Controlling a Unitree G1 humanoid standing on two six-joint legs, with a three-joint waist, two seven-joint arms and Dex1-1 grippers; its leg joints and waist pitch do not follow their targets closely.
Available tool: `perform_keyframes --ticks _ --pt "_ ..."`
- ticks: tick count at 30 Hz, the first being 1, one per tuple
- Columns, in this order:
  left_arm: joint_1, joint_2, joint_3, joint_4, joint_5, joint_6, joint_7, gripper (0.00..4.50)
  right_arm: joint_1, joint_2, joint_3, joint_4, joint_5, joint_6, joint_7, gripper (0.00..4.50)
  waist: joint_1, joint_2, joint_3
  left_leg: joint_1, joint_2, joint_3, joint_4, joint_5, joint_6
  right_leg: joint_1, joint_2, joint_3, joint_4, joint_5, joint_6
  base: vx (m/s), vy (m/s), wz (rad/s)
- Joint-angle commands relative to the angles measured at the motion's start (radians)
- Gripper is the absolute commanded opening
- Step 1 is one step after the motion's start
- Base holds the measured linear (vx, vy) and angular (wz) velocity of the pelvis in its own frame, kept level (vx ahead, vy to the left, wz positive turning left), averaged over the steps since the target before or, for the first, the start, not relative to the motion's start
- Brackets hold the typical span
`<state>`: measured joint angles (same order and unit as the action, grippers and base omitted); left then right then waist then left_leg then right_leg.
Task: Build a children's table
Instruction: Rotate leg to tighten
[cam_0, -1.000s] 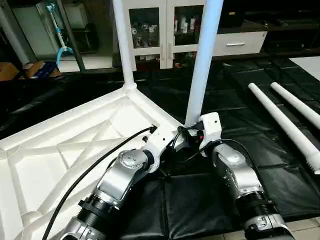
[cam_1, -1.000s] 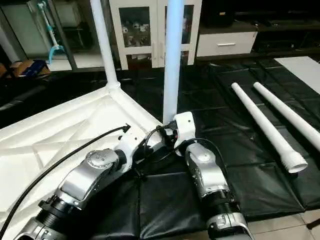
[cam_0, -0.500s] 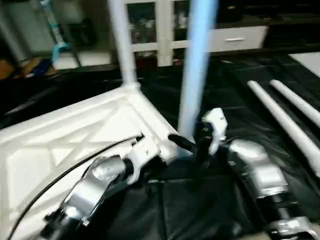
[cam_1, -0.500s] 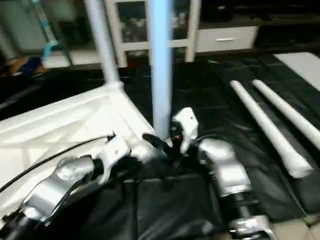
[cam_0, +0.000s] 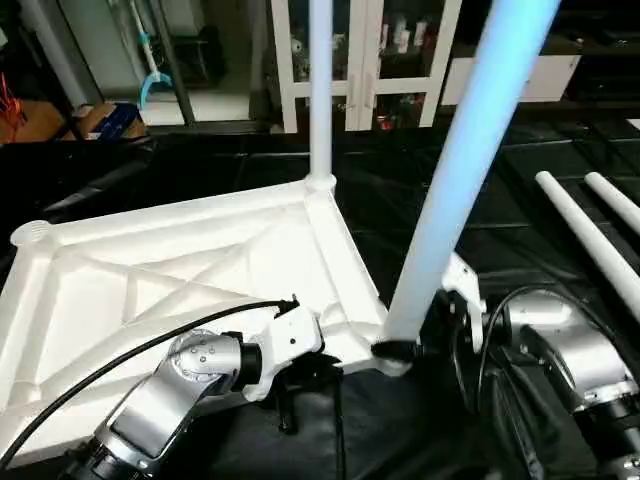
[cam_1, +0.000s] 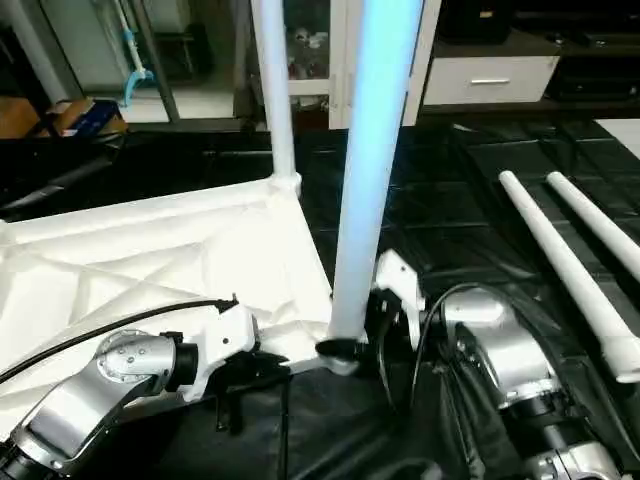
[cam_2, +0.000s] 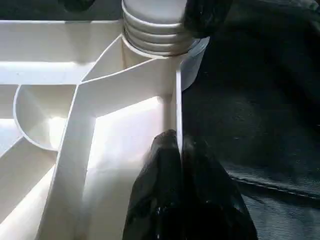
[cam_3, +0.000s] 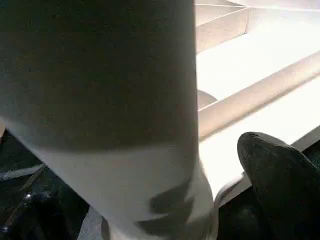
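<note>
The white table top (cam_0: 150, 262) lies upside down on the black mat, its X ribs facing up. One leg (cam_0: 320, 90) stands upright in the far corner socket. A second leg (cam_0: 455, 190) stands in the near corner socket, leaning to the right. My right gripper (cam_0: 405, 340) is open around this leg's base, and one finger (cam_3: 280, 185) stands clear of the leg. My left gripper (cam_2: 179, 146) is shut on the top's thin near rim (cam_2: 176, 100), close to that socket. Two loose legs (cam_0: 595, 245) lie on the mat at the right.
A white glass-door cabinet (cam_0: 375, 50) and a white drawer unit (cam_1: 495, 78) stand behind the mat. A cardboard box (cam_0: 100, 118) and a blue-handled tool (cam_0: 150, 80) are at the back left. My left arm's black cable (cam_0: 130, 345) crosses the table top.
The whole view has shifted as the camera moved. My right gripper has opened around the near leg's base. The left gripper has stayed shut on the rim.
</note>
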<state>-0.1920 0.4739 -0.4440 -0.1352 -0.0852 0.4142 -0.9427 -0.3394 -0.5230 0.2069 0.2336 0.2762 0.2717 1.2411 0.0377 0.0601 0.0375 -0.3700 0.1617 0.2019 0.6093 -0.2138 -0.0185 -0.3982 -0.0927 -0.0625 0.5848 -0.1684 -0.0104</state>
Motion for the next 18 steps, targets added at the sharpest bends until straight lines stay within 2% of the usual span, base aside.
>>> perform_keyframes --ticks 1,3,4,5,10,12,18 --pt "0.002 0.008 -0.018 -0.013 -0.009 -0.009 -0.025 0.00 0.004 -0.009 0.006 -0.011 -0.001 -0.010 0.007 4.20 -0.005 -0.017 -0.047 0.020 0.071 -0.033 -0.085 -0.247 0.041 0.034 -0.055 0.044 -0.070 -0.329 -0.202 0.000 0.000 0.00" --pt "0.001 0.009 -0.017 -0.012 -0.008 -0.009 -0.028 0.00 0.002 0.003 0.000 0.014 -0.011 -0.026 -0.010 4.12 -0.008 -0.014 -0.048 0.018 0.070 -0.036 -0.086 -0.258 0.033 0.035 -0.056 0.044 -0.071 -0.344 -0.193 0.000 0.000 0.00" --pt "0.001 0.009 -0.017 -0.012 -0.008 -0.009 -0.028 0.00 0.002 0.003 0.000 0.014 -0.011 -0.026 -0.010 4.12 -0.010 -0.017 -0.048 0.016 0.069 -0.036 -0.086 -0.258 0.033 0.034 -0.056 0.044 -0.072 -0.343 -0.191 0.000 0.000 0.00" --pt "-0.001 0.008 -0.017 -0.012 -0.008 -0.009 -0.028 0.00 0.000 0.017 -0.003 0.027 -0.015 -0.032 -0.027 3.93 -0.011 -0.018 -0.048 0.014 0.069 -0.037 -0.086 -0.254 0.034 0.035 -0.057 0.044 -0.072 -0.347 -0.188 0.000 0.000 0.00" --pt "-0.003 0.006 -0.017 -0.010 -0.008 -0.007 -0.026 0.00 0.004 0.018 0.010 0.031 -0.024 -0.039 -0.019 3.61 -0.011 -0.018 -0.052 0.014 0.069 -0.036 -0.084 -0.223 0.045 0.036 -0.055 0.043 -0.067 -0.297 -0.200 0.000 0.000 0.00" --pt "-0.003 0.007 -0.017 -0.008 -0.004 -0.009 -0.024 0.00 0.001 0.016 0.012 0.037 -0.028 -0.041 -0.015 3.36 -0.011 -0.021 -0.052 0.013 0.069 -0.035 -0.083 -0.212 0.053 0.038 -0.055 0.043 -0.065 -0.281 -0.207 0.000 0.000 0.00" --pt "0.004 0.009 -0.019 -0.012 -0.004 -0.010 -0.024 0.00 0.006 0.017 0.013 0.033 -0.025 -0.037 -0.004 2.94 -0.011 -0.020 -0.052 0.013 0.069 -0.036 -0.082 -0.219 0.053 0.038 -0.056 0.043 -0.065 -0.296 -0.207 0.000 0.000 0.00"
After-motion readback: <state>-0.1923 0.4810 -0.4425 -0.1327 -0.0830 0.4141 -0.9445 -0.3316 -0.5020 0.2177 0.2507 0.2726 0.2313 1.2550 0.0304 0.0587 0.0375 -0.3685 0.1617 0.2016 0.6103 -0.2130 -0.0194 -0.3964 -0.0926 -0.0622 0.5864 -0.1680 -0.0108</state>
